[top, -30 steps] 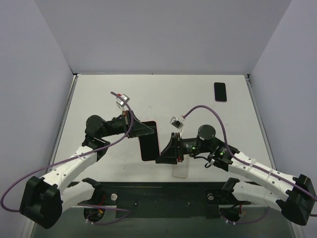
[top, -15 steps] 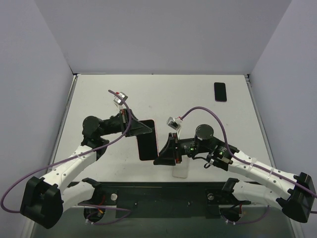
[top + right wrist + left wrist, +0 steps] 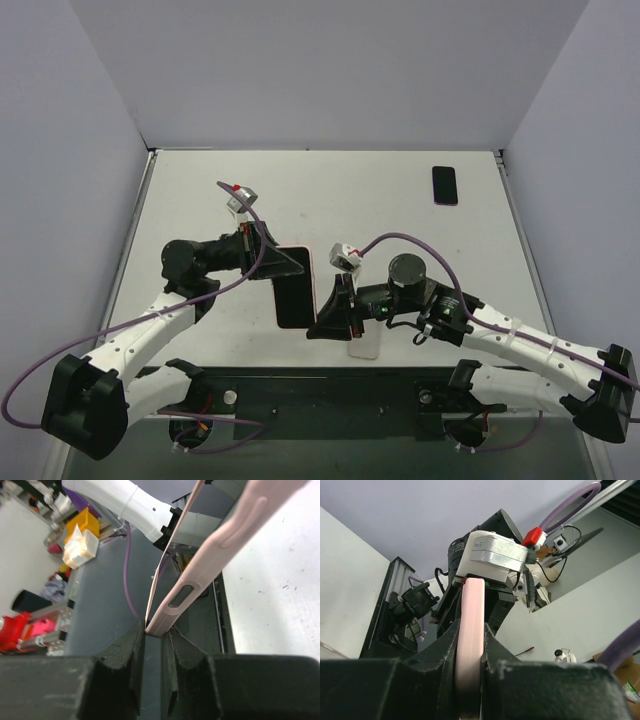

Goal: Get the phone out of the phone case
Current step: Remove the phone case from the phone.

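Over the worktop [image 3: 400,200], the case [image 3: 220,545] was held between both arms, with the phone [image 3: 292,292] seated in it, dark face up and a pink rim showing along its right side. At the case's far end, the left end effector [image 3: 283,262] was clamped narrow on the pink edge; the left wrist view showed that edge running up between the two black fingers [image 3: 432,650]. At the case's near right corner, the right end effector [image 3: 325,315] was likewise closed on it, its fingers [image 3: 125,645] pinching the rounded pink corner beside a slot cut in the side wall. A thin pink strip stood just apart from the case's side in that view; whether it was a peeled lip I could not tell. Just near and right of the case, a pale slab [image 3: 365,346] lay on the worktop. Well beyond the case, far to its right, a second phone [image 3: 445,185] lay flat.
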You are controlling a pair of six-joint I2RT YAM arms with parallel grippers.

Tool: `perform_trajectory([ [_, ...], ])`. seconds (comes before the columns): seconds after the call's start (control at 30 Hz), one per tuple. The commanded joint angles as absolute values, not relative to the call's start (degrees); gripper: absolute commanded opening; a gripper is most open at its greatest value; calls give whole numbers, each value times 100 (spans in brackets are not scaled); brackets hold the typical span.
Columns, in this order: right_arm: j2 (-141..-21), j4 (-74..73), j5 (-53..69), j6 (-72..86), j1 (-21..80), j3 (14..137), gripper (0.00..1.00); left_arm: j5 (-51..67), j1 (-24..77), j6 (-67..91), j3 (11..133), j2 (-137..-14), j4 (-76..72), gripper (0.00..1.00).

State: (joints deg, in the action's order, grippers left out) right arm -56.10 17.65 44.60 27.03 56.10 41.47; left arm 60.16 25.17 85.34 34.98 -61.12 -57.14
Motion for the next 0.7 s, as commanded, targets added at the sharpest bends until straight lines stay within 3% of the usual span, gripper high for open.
perform_trajectory([
  [0.0, -5792, 1046, 3613, 1003, 5844, 4341, 0, 6144, 2680, 10027, 3718, -6126, -7109, 0],
  [0.3, -6653, 439, 2322, -368, 6697, 5589, 0, 6038, 2918, 10608, 3559, -6416, -7840, 0],
  [0.67, -6320, 818, -657, -160, 6715, 5186, 0, 5362, 2735, 10048, 3243, -6364, -7079, 0],
])
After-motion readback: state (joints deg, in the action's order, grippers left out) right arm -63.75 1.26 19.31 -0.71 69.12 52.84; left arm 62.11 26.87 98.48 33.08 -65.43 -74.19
